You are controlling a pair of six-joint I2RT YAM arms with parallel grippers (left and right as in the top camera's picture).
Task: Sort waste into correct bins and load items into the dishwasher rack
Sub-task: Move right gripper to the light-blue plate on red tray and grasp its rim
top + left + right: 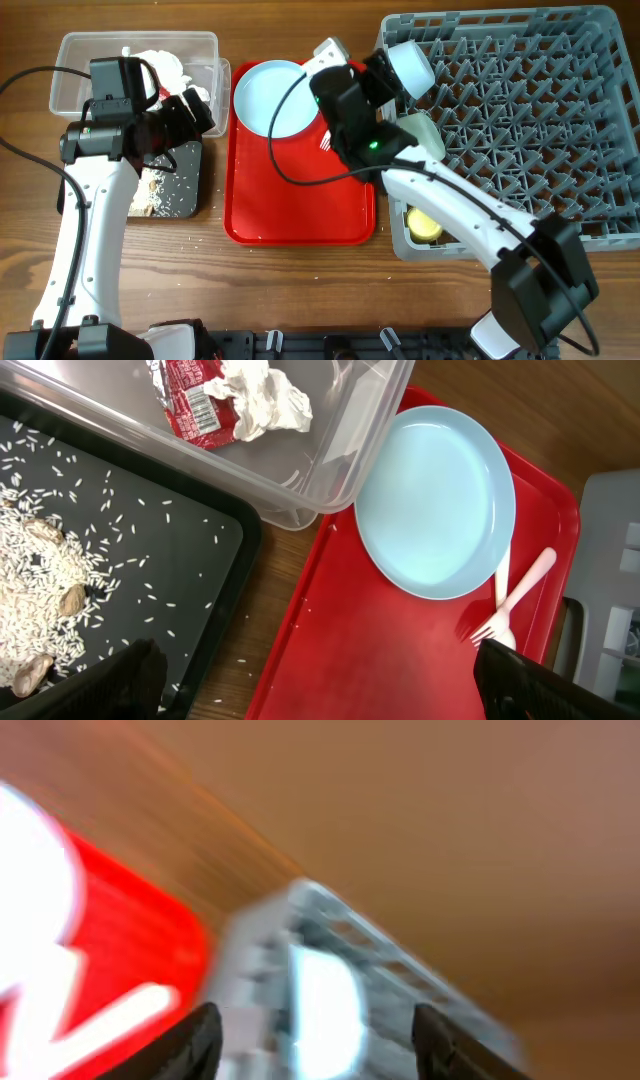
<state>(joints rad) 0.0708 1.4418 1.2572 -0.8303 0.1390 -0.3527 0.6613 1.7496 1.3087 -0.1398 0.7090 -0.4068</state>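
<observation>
A pale bowl lies at the far-left corner of the grey dishwasher rack. My right gripper stands open just beside it. In the blurred right wrist view the bowl shows between the spread fingers, touching neither. A second bowl and a yellow cup sit along the rack's left side. The light blue plate and a white fork rest on the red tray. My left gripper hangs open and holds nothing, over the gap between the black tray and the red tray.
The clear tub holds a crumpled napkin and a red wrapper. The black tray carries rice and brown scraps. A few rice grains lie on the wooden table between the trays.
</observation>
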